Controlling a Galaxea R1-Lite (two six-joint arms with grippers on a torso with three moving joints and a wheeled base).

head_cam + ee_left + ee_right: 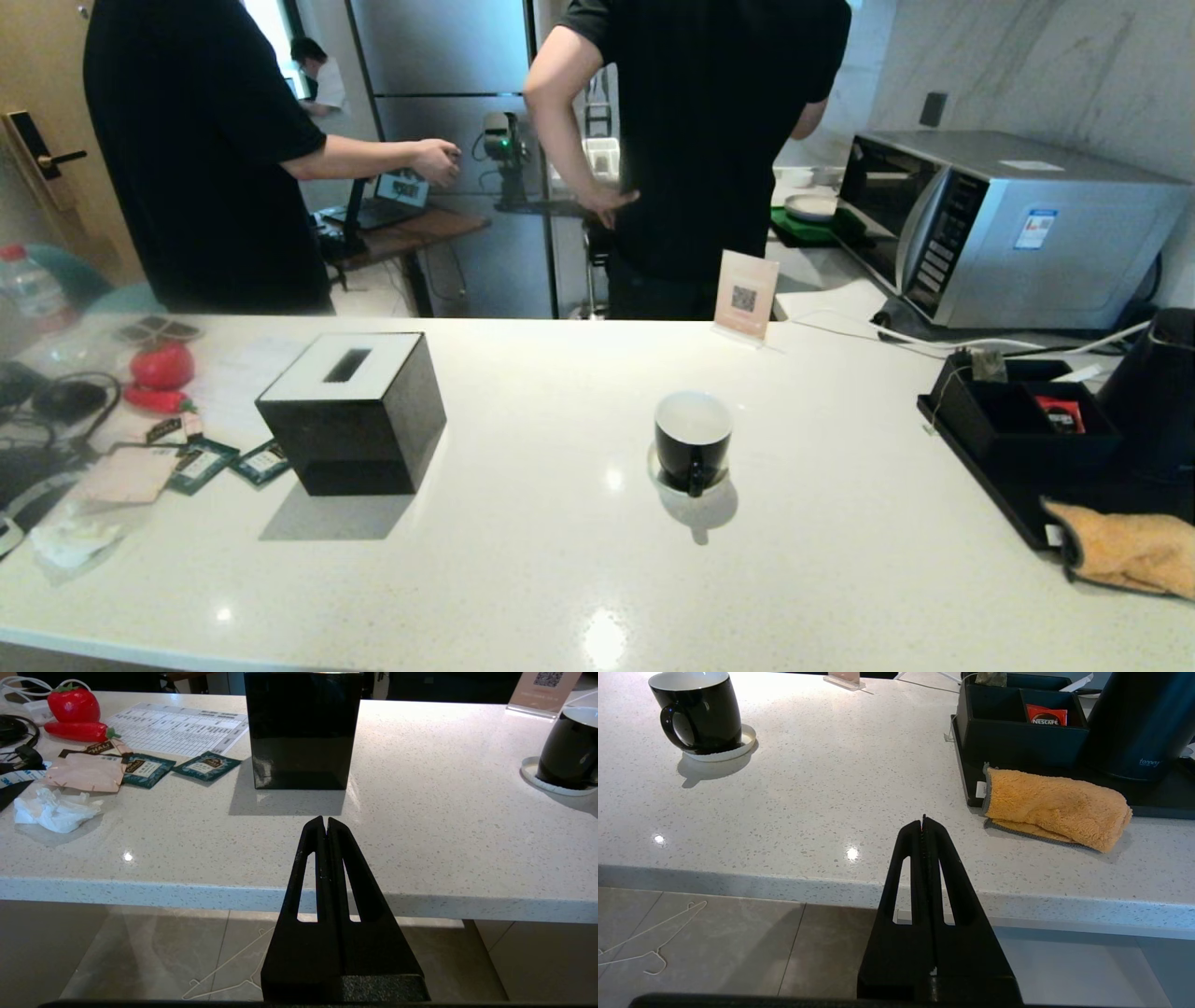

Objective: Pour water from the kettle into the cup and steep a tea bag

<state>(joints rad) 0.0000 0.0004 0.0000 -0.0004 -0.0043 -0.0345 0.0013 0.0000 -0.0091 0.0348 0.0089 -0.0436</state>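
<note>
Meanwhile, parked short of the counter's (523,560) near edge: left gripper (325,820), fingers pressed together on nothing, aimed toward the black tissue box (353,411). Likewise parked and pressed together empty: right gripper (923,820), near the orange cloth (1055,807). Stood mid-counter on a white coaster (695,497): the cup (693,441), upright, handle toward the near edge. Well apart at far right, on a black tray (990,481): the kettle (1158,392), just beside a compartment box (1018,425) with a red sachet (1060,413). Draped over that box's far corner: the tea bag (988,364), string over the side. Stood behind the counter: two people in black.
</note>
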